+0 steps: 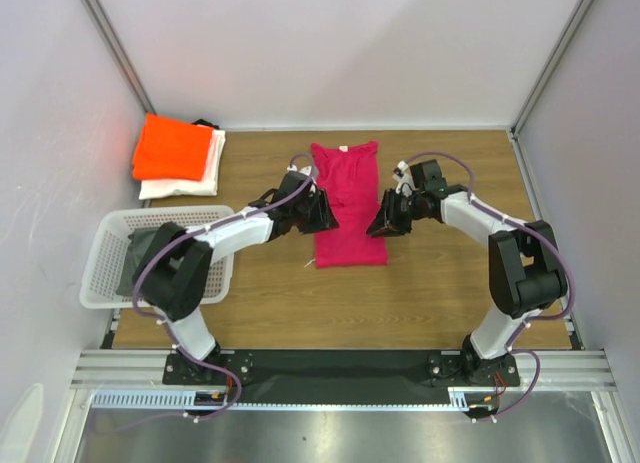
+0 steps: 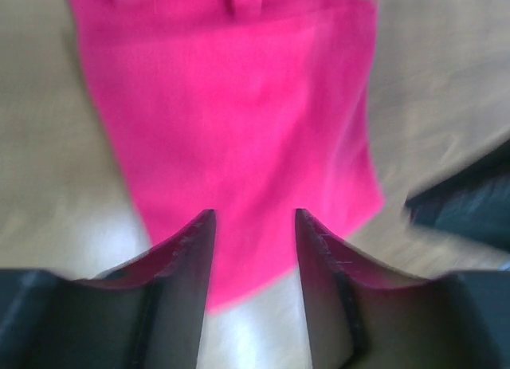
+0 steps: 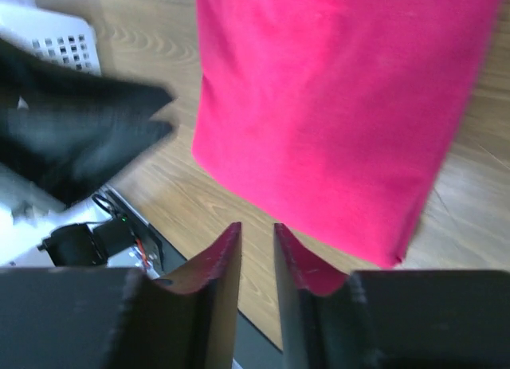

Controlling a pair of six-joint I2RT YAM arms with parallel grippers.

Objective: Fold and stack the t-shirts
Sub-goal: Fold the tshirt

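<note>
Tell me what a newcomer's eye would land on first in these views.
The magenta-pink t-shirt, laid lengthwise at the table's centre, grabs the eye. The left gripper and right gripper flank its two sides with their jaws apart. Next comes the bright orange t-shirt, folded on top of the white t-shirt in the far left corner, just beyond the white basket.
</note>
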